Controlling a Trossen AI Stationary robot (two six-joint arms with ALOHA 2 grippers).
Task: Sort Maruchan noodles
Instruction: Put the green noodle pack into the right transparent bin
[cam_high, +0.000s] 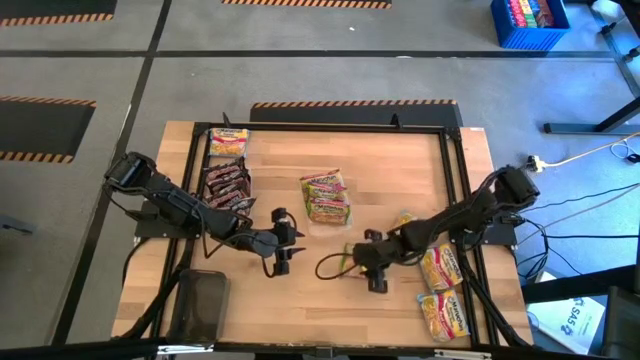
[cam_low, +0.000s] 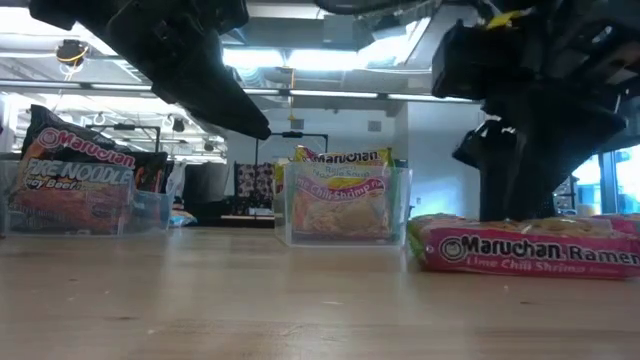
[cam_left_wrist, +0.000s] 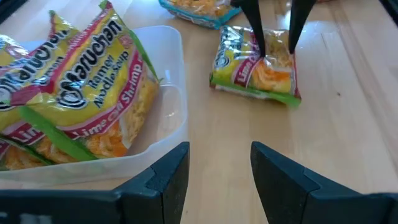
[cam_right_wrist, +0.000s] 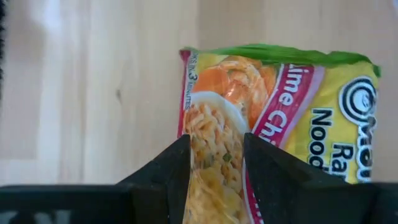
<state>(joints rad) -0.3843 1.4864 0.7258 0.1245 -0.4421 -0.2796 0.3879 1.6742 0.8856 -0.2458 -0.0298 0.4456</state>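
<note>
The yellow packet (cam_right_wrist: 267, 118) of Lime Chili Shrimp noodles lies flat on the wooden table (cam_high: 400, 160), a little right of the centre in the high view. The right gripper (cam_right_wrist: 216, 171) stands over it, and its two fingers pinch the body of the packet between them. The packet looks light and soft; the plastic is crinkly and probably slippery, and the dry noodle block inside can break. I think a hold on the edge seam is safer than one across the middle.

To the left, the left gripper (cam_left_wrist: 219, 180) hovers with its fingers spread and nothing between them, beside the clear tray (cam_left_wrist: 168, 93) that holds more yellow packets (cam_left_wrist: 81, 93). Dark red packets (cam_high: 226, 184) lie in the upper left of the table, and other yellow ones (cam_high: 441, 290) at the lower right.
</note>
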